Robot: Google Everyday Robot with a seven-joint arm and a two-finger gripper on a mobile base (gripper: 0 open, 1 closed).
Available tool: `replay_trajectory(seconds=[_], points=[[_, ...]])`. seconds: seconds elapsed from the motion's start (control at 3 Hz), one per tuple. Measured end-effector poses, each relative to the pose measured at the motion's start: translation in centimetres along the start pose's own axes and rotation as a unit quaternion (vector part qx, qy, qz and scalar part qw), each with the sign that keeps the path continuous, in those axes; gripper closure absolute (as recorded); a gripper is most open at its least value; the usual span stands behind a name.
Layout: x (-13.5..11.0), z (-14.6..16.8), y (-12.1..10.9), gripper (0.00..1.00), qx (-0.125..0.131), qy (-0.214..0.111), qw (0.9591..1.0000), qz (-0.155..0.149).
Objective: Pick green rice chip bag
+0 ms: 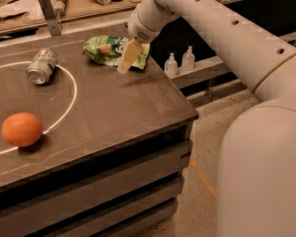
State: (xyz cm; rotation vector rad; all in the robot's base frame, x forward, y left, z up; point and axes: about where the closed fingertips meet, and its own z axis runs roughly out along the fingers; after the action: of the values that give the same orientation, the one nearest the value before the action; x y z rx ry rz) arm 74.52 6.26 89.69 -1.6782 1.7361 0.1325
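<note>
Tabletop (118, 107), chip bag (104, 49) lying left-right, gripper (124, 68) above

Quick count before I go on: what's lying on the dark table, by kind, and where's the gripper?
chip bag: 1
can: 1
orange: 1
Total: 3
The gripper is over the chip bag's right half.

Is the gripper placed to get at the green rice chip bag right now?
Probably yes. The gripper hangs over one end of the green rice chip bag, with nothing lying between them; the can and the orange lie well apart from it.
</note>
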Motion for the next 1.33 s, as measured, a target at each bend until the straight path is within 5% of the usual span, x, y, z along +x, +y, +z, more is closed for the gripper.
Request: replay_trajectory(seconds=[1.33], points=[[0.5, 4.8, -2.7, 0.00, -0.010, -0.023, 0.9991, 0.033]])
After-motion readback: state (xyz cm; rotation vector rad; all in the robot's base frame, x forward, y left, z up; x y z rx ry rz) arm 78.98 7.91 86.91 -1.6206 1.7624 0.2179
